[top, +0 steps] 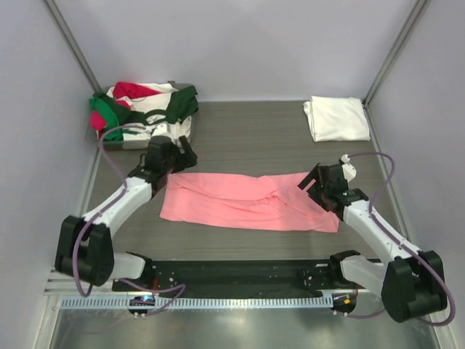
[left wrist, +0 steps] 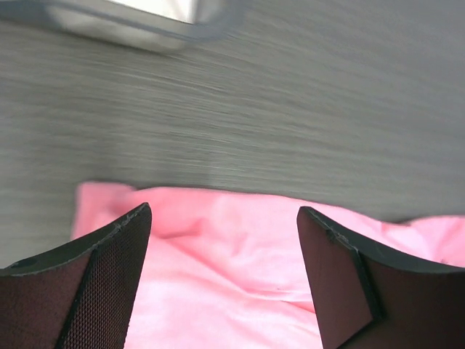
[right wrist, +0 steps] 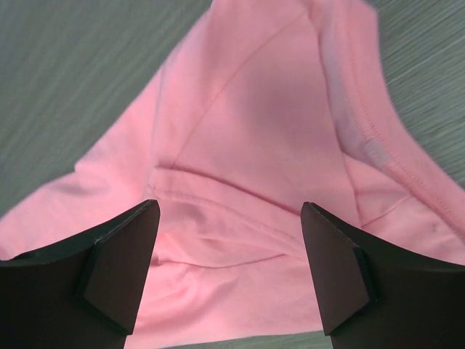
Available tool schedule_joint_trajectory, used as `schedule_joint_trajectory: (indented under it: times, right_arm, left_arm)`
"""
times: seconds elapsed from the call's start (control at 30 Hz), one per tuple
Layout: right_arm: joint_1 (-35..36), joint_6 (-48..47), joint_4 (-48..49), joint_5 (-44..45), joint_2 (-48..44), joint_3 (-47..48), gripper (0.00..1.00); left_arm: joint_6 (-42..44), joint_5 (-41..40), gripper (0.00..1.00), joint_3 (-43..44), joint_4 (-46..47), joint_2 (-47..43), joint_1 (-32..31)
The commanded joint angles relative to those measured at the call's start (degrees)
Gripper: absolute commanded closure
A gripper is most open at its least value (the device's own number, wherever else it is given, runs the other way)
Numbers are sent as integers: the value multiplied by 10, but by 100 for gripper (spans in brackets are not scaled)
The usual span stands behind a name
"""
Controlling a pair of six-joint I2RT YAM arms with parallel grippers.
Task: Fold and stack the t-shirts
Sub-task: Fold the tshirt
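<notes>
Our black left gripper [top: 180, 155] and right gripper [top: 314, 183] hover, fingers spread, over opposite ends of the long salmon-pink cloth t-shirt [top: 247, 200] lying mid grey table [top: 247, 142]; a green, red and white shirt heap [top: 142, 109] sits far-left and a folded white t-shirt [top: 336, 118] far-right.

Both arms are built alike: the left arm [top: 116, 203] and the right arm [top: 378, 229] have smooth white rounded link shells set between bulky black joint housings. A thin lilac-grey cable [top: 107, 145] loops along each. The left pincer [left wrist: 223, 211] and the right pincer [right wrist: 230, 206] are black, with thick wedge-shaped fingers [right wrist: 120, 269] of matte, faceted finish. The left inner pad [left wrist: 109, 291] bears a fine woven-looking grid. A small glow [top: 145, 299] near the left base may be an indicator lamp.
</notes>
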Motion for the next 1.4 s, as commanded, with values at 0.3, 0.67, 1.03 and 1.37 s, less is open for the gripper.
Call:
schedule_joint_trajectory:
  times: [0.3,0.67,1.03,1.37]
  right_arm:
    - [18,-27,53,-38,16,-19,16]
    - [17,-26,37,-29,-20,-40,16]
    - [18,-17,53,-79,79,5,17]
    - [13,-10,47,-72,236,48,15]
  left_arm:
    - [40,2,26,44,-67,166,-45]
    - [-86,-172,36,-119,-165,-101,-47]
    - [-63,-66,32,-81,-105,-49,-53]
    - [-68,-22,34,-16,-125,149,-62]
